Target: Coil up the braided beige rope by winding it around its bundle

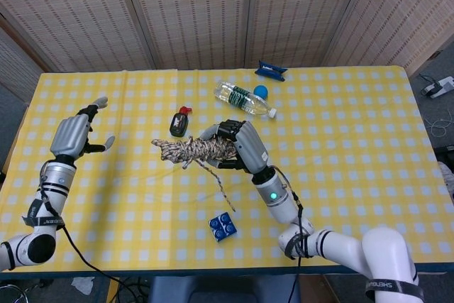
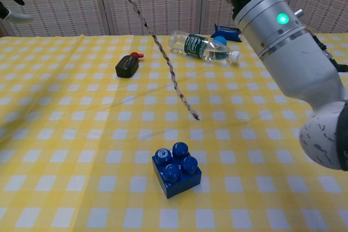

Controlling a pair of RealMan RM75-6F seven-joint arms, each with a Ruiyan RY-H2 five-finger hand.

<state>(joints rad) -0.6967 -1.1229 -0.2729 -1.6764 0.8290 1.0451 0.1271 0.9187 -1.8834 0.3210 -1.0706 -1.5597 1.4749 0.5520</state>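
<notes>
Right robot hand (image 1: 237, 147) grips rope bundle (image 1: 195, 150) mid-table, tail dangling.

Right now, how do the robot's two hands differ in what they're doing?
The right hand grips the rope bundle above the table, a loose tail dangling from it; the left hand holds nothing. The right hand's fingers are curled around the rope; the left hand's are spread apart. The right hand is near the table's middle, the left toward its edge. Both are raised off the tablecloth.
</notes>
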